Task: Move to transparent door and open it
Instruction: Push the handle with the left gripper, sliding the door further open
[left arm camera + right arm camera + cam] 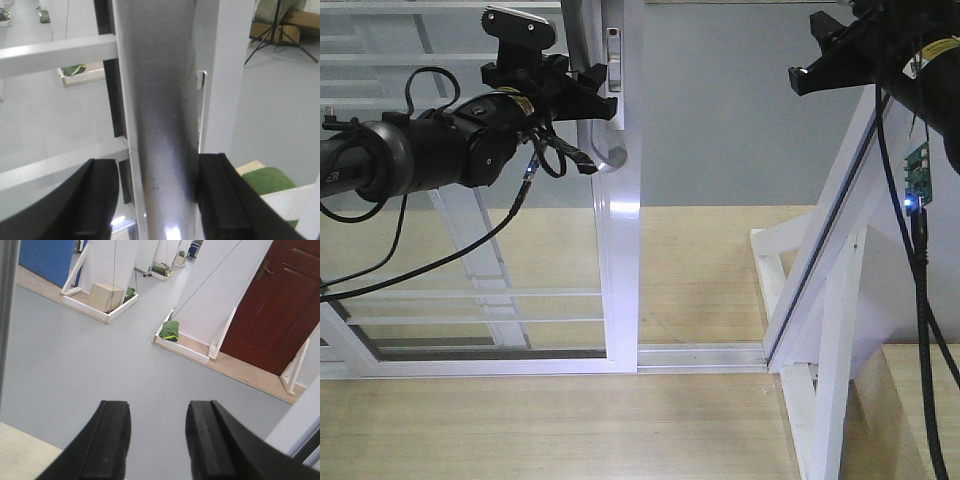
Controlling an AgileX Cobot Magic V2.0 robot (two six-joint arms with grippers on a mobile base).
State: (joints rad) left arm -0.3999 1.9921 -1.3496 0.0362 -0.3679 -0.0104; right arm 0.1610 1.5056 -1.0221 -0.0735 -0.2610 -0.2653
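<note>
The transparent door is a white-framed glass panel with thin horizontal bars, standing left of centre in the front view. Its curved grey handle runs down the stile. My left gripper straddles that handle high up. In the left wrist view the handle fills the space between the black fingers; the right finger touches it and a small gap shows on the left. My right gripper hangs at the top right, away from the door. It stands open over grey floor with nothing between its fingers.
A slanted white frame post with braces stands on the right, and a floor track joins it to the door. A wooden platform lies in front. Beyond are white panels, a cardboard box, a green bag and a brown door.
</note>
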